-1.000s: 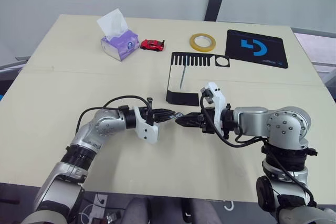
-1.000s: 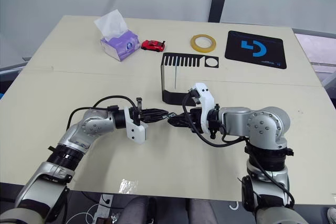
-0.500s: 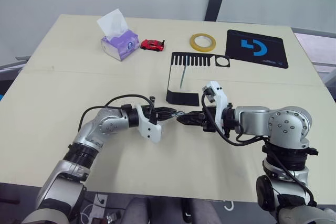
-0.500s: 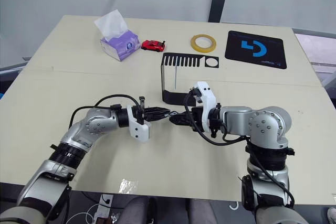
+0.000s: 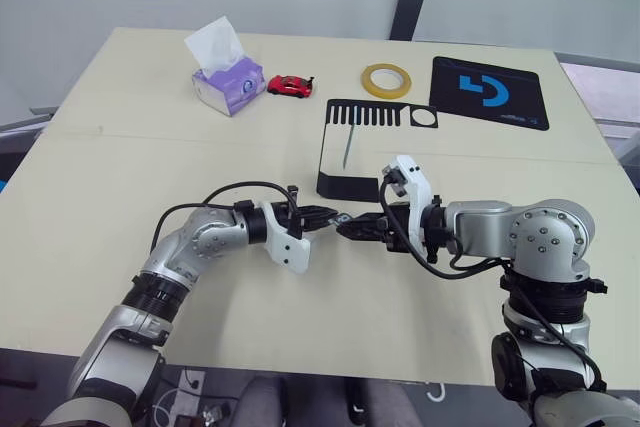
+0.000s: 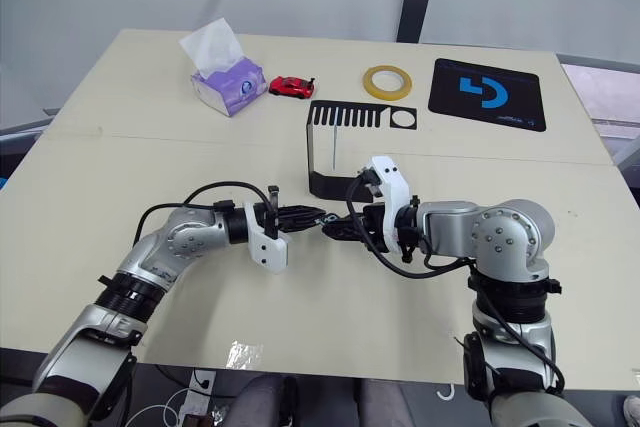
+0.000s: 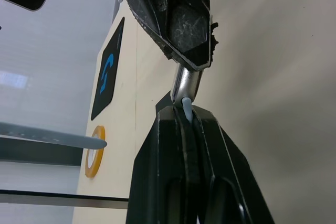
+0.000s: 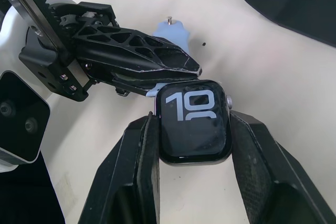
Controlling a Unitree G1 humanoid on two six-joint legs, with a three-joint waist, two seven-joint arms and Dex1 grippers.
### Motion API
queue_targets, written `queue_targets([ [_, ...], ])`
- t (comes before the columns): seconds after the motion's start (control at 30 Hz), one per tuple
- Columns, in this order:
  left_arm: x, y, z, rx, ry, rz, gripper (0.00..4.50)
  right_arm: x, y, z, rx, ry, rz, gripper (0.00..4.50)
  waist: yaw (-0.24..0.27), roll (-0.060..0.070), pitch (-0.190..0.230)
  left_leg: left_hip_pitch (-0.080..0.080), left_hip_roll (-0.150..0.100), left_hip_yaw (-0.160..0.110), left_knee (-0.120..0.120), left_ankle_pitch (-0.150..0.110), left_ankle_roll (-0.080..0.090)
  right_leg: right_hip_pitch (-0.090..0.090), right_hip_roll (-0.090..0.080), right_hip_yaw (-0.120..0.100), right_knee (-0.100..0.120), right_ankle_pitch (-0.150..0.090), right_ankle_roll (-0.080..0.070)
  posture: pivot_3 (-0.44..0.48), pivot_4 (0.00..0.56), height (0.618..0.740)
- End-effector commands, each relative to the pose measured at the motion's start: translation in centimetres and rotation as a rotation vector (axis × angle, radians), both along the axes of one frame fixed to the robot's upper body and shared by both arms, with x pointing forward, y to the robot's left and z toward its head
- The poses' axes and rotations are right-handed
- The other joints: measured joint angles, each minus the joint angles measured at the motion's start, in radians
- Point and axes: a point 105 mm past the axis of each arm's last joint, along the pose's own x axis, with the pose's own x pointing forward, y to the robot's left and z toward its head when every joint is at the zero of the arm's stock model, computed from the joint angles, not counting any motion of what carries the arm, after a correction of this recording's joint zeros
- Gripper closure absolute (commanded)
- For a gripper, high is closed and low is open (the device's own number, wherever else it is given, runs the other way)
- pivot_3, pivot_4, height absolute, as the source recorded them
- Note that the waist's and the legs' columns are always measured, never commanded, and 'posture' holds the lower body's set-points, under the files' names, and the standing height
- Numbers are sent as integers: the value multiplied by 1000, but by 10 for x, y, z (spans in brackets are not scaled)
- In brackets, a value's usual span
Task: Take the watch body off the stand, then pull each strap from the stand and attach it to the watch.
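Two grippers meet in front of the stand [image 5: 352, 152]: the right gripper [image 8: 193, 145] is clamped on the watch body [image 8: 193, 128], screen up, presenting its edge, while the left gripper [image 7: 188, 124], closed on a pale strap [image 7: 187, 109], presses the strap's end against that edge, judged an attachment step. A second strap [image 5: 346, 146] hangs from the stand. Behind the stand lie a tape roll [image 5: 386, 80], toy car [image 5: 289, 85] and tissue box [image 5: 226, 82], none obstructing.
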Motion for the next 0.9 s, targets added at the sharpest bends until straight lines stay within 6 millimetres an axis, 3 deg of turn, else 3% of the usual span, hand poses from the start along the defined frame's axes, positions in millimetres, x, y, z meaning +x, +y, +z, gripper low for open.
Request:
queue_targets([
  [0.03,-5,-10,8,-17,-38,-47,4500,-7,14,19,92,-34,76,2961,0,0,0,0,0,0,0,0,0,0,0,0,0,0,0,0,150,738],
  [0.5,-4,-9,8,-9,-47,-46,4500,-13,12,15,-12,-81,96,2961,0,0,0,0,0,0,0,0,0,0,0,0,0,0,0,0,150,738],
  [0.7,-2,-10,9,-4,-52,-43,4500,-9,14,20,112,-18,80,2961,0,0,0,0,0,0,0,0,0,0,0,0,0,0,0,0,150,738],
  [0.9,-1,-11,8,-2,-54,-47,4500,-11,14,19,111,-7,85,2961,0,0,0,0,0,0,0,0,0,0,0,0,0,0,0,0,150,738],
])
